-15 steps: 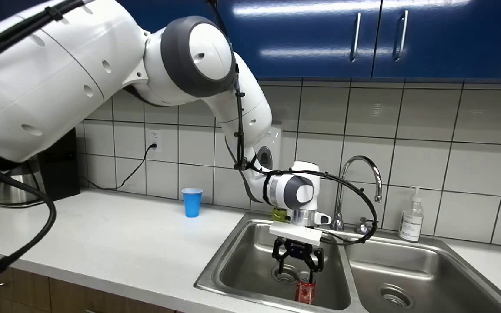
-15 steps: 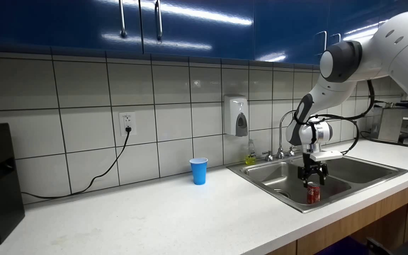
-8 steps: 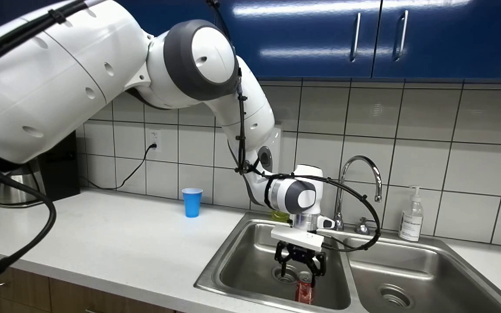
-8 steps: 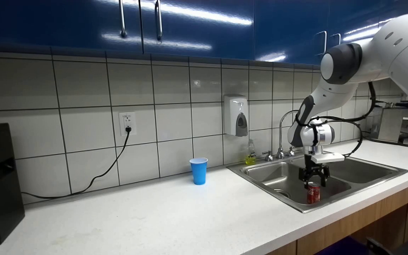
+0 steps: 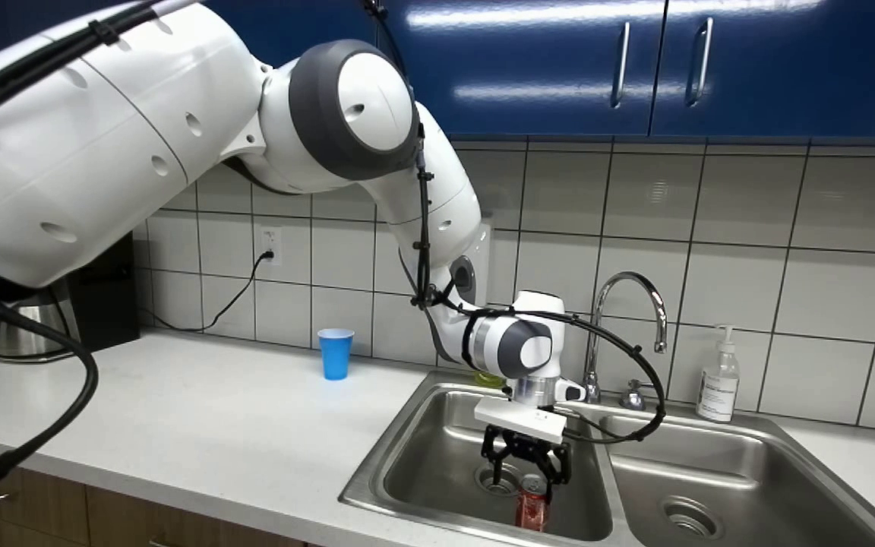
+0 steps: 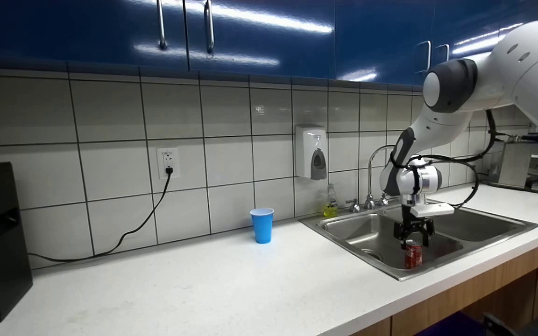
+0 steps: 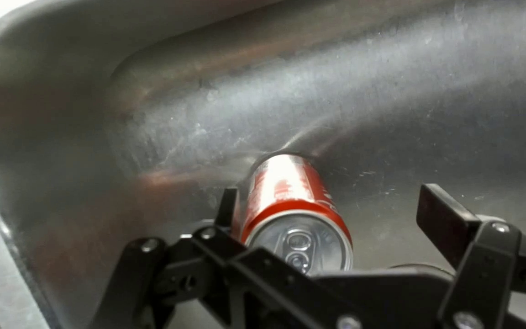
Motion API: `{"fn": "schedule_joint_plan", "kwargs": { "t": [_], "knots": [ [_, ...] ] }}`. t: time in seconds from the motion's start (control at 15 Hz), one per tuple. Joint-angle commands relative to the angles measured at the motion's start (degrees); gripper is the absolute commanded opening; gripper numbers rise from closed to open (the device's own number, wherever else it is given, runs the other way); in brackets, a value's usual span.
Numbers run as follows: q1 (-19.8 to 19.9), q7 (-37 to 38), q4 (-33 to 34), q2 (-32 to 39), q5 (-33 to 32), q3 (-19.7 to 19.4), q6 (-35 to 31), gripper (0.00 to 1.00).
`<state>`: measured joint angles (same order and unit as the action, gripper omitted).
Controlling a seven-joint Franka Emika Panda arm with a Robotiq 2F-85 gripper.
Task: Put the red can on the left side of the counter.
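Hand [image 7: 331,205] spread wide, the red can [image 7: 288,192] just beside one finger [image 7: 227,205], and squeezing off-centre like this, a lopsided shove could tip it!

Red can [image 6: 413,256] upright in sink [image 6: 371,232], end effector [image 6: 414,245] spread near its top, blue cup [image 6: 262,227] on counter [image 6: 194,289]

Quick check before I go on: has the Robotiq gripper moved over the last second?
Yes. In an exterior view, judged against the chrome gooseneck faucet, the Robotiq gripper has moved slightly down and a touch rightward in the picture.
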<state>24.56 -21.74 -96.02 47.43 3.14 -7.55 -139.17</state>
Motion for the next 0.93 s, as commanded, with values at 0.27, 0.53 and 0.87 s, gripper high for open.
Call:
{"fn": "schedule_joint_plan", "kwargs": {
  "t": [0.27, 0.53, 0.87],
  "knots": [
    [1.6, 0.2, 2.7, 2.1, 0.7, 1.6, -1.4, 1.0],
    [1.7, 0.8, 4.1, 3.1, 0.6, 1.4, -1.3, 1.0],
    [1.9, 1.1, 6.9, 5.0, 0.4, 1.3, -0.6, 1.0]
  ]
}}
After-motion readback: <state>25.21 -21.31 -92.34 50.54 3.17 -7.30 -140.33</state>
